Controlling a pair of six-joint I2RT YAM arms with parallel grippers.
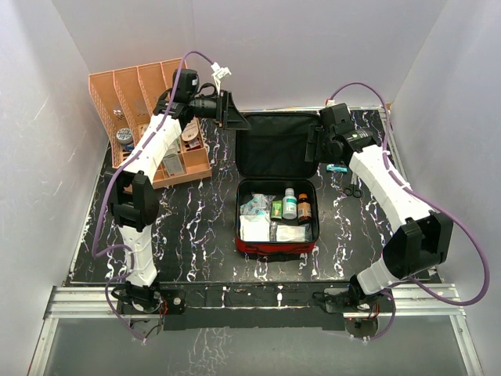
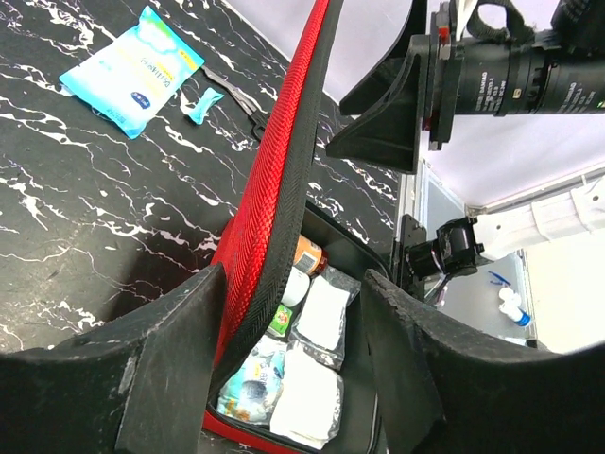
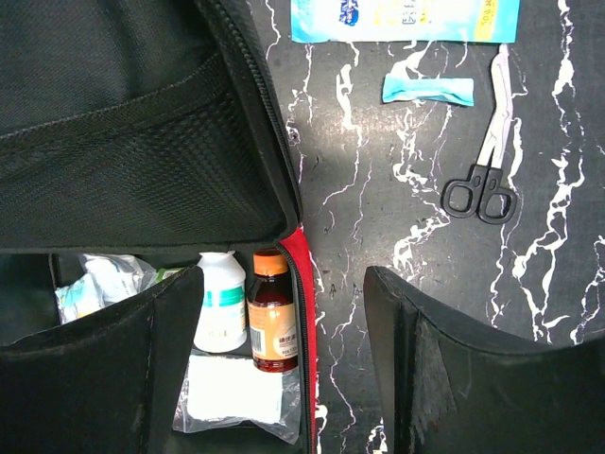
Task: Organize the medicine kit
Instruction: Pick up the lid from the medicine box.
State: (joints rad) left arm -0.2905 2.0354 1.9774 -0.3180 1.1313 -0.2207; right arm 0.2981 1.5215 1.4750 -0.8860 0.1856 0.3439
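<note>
The medicine kit, a red zip case, lies open mid-table with its black-lined lid standing up at the back. Its base holds a white bottle, an amber bottle, gauze bags and other packets. My left gripper is open astride the lid's red edge, which runs close to the left finger. My right gripper is open over the kit's right wall, near the hinge corner, touching nothing that I can see.
An orange slotted rack with small items stands at the back left. Right of the kit lie a blue wipes pack, a small blue packet and black-handled scissors. White walls enclose the table.
</note>
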